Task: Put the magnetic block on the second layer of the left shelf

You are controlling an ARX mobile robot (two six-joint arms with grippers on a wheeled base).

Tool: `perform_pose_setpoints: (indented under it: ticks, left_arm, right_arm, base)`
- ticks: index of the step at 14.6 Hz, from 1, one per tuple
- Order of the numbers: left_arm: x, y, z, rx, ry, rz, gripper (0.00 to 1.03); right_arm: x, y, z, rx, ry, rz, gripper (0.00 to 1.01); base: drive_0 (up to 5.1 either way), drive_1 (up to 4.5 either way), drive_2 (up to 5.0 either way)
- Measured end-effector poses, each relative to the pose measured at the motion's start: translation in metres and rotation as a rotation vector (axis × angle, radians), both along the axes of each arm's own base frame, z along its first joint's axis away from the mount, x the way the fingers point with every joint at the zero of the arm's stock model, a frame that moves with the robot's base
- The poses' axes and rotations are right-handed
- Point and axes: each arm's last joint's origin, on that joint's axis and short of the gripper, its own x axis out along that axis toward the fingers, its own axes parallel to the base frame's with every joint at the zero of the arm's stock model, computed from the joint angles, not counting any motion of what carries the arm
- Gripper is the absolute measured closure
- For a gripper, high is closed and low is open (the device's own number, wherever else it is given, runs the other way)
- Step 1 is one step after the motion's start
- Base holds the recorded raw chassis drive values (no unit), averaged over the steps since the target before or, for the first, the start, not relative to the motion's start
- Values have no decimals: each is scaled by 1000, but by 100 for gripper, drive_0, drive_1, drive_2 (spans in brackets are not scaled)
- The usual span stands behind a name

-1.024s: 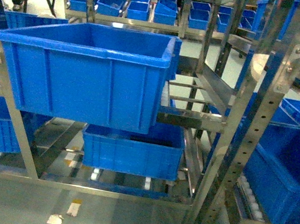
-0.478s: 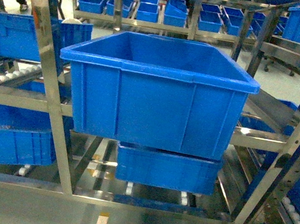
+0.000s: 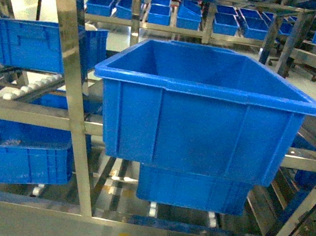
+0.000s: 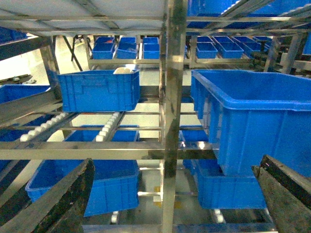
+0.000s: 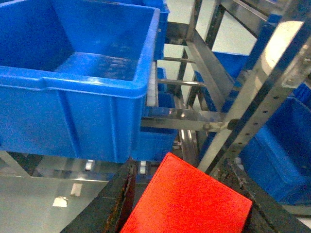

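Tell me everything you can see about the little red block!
The magnetic block shows only in the right wrist view. It is plain bright red, matte, with flat faces and straight edges. It sits tilted between the dark fingers of the right gripper, which press on both sides. Its lower part runs out of the picture. It hangs below the big blue crate, apart from it.

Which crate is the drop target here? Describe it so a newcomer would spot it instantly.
Start at the shiny steel rack filling the head view. On its middle level, dead centre, sits the large blue crate, open-topped with a thick rim. It is far deeper and wider than the smaller blue crate directly beneath it and the ribbed crate to the left.
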Motion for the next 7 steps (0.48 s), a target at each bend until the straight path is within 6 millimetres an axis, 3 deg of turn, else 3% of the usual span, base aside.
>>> perform_pose_setpoints:
  ticks: [3,7]
  left_arm:
    - [0,0,0,0,-3,1,5]
    - [0,0,0,0,2,-1,5]
  right_arm:
    - [0,0,0,3,0,9,56]
    - [-1,0,1,1,-3,2,56]
  base:
    - [-4,78,-86]
    - [-1,418,-419]
